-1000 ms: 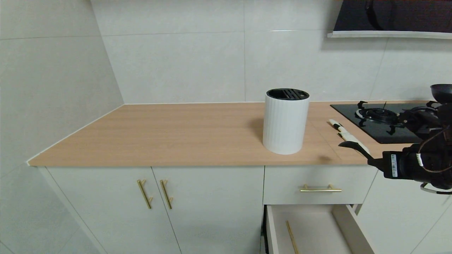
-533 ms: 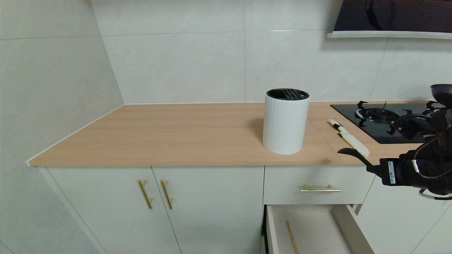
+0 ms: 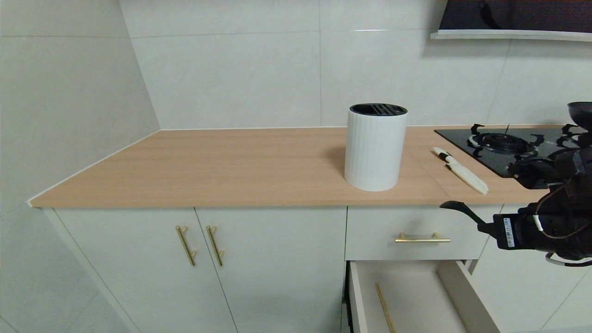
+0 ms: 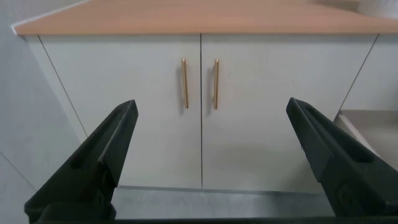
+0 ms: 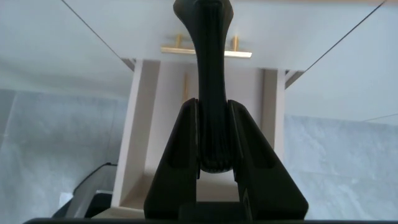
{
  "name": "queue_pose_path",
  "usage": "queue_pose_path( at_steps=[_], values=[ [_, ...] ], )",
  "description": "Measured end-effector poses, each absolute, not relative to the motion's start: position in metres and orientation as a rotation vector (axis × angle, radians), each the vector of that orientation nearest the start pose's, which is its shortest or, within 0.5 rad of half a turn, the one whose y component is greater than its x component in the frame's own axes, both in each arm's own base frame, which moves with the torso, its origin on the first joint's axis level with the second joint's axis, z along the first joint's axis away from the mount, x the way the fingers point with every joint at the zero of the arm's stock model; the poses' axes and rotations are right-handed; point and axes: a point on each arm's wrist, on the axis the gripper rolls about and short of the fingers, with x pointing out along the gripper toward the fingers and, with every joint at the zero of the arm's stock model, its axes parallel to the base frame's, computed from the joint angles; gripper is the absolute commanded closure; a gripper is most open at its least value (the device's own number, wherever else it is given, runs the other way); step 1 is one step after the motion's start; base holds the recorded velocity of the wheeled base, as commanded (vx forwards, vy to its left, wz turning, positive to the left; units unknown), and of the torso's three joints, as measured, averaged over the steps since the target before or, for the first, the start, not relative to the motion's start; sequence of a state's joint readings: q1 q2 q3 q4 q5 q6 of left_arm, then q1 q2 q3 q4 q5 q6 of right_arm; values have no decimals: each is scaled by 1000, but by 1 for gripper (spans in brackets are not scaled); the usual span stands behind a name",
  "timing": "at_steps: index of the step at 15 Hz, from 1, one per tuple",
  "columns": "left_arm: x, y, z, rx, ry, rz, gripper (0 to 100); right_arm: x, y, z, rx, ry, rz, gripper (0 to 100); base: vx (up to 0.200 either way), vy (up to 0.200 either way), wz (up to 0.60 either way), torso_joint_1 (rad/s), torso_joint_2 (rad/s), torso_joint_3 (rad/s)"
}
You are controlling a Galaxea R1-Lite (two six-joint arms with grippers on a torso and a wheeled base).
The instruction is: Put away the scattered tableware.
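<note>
**Right claw loaded above the open drawer**

The right gripper (image 5: 213, 124) is clamped on a black utensil (image 3: 457, 209). The utensil's long axis runs out from the claw along the cabinet front, curved tip toward the robot's left. The open drawer (image 3: 455, 286) lies directly beneath. A knife (image 3: 460, 175) rests on the countertop (image 3: 231, 171) between the white holder (image 3: 374, 148) and the hob (image 3: 504, 145), nearer this arm. The left gripper (image 4: 211, 112) is spread wide, facing the cabinet doors (image 4: 199, 112).

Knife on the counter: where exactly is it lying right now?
In the head view, the knife lies flat on the right part of the wooden countertop, between the white cylindrical holder and the black gas hob, apart from both.
</note>
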State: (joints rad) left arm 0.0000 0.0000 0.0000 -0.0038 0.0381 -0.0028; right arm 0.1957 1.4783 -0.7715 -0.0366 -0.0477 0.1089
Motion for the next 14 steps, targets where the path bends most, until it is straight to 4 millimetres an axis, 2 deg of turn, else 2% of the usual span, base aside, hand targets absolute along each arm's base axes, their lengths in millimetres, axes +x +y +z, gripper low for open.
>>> queue_pose_path(
  at_steps=[8, 14],
  values=[
    [-23, 1, 76, -2, -4, 38, 0, 232, 46, 175, 20, 689, 108, 100, 0, 0, 0, -174, 472, 302],
    [-23, 1, 76, -2, -5, 38, 0, 233, 46, 174, 18, 694, 109, 100, 0, 0, 0, -113, 447, 317]
  ],
)
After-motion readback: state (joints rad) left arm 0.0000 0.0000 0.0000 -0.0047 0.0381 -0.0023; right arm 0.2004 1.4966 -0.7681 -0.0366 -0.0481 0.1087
